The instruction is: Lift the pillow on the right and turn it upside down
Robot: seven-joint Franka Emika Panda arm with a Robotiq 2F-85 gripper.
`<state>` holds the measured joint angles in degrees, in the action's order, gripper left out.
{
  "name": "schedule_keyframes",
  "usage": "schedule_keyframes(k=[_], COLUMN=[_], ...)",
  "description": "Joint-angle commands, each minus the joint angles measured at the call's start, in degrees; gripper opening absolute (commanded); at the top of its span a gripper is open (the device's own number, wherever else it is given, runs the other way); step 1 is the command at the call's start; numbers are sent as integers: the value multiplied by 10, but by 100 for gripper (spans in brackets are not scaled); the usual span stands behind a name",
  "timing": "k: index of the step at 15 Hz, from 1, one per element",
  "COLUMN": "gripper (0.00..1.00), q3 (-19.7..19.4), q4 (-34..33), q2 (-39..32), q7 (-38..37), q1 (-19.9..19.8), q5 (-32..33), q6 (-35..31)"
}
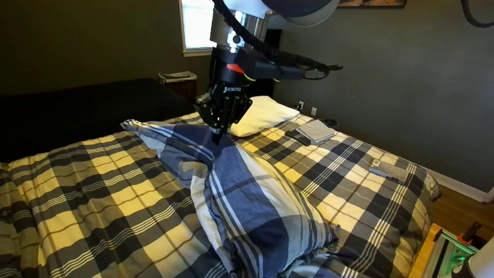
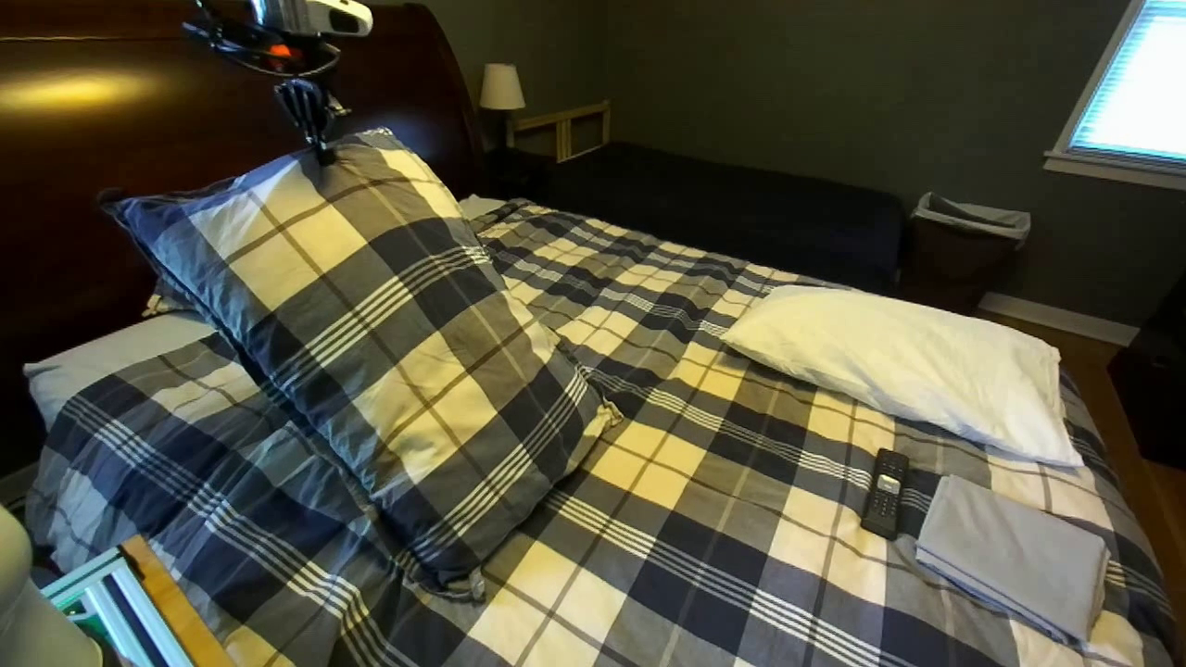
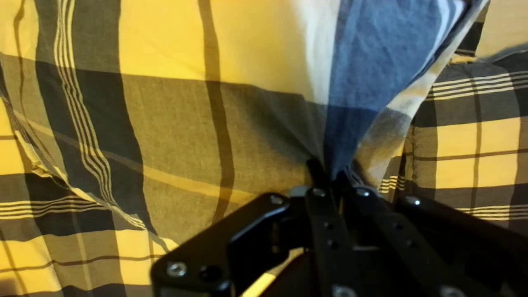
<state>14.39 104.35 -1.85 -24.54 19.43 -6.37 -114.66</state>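
Note:
The large plaid pillow in navy, grey and white shows in both exterior views (image 1: 254,193) (image 2: 389,324). Its upper edge is held up and it slants down to the bed, where its lower edge rests. My gripper (image 1: 217,137) is shut on the fabric at the pillow's raised edge, which also shows in an exterior view (image 2: 322,153). In the wrist view the fingertips (image 3: 330,173) pinch a gathered blue fold, and the pillow (image 3: 177,115) spreads out beyond them. The exact pinch is partly hidden by the fingers.
A plaid bedspread (image 2: 649,528) covers the bed. A white pillow (image 2: 899,361), a black remote (image 2: 887,494) and a folded grey cloth (image 2: 1015,556) lie on it. A dark headboard (image 2: 93,111) stands behind the raised pillow. A flat packet (image 1: 389,171) lies near the bed's edge.

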Motion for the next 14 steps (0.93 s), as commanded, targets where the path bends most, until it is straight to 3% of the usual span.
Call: schedule_keyframes(k=[1,9,14], gripper=[5,1,1], q3=[8,-18,-37], q4=[-1,30,35], q2=[-1,58,113], q7=[-1,-20,-54], q1=[-8,-44,-91], q5=[0,45,159], q6=[2,59,75])
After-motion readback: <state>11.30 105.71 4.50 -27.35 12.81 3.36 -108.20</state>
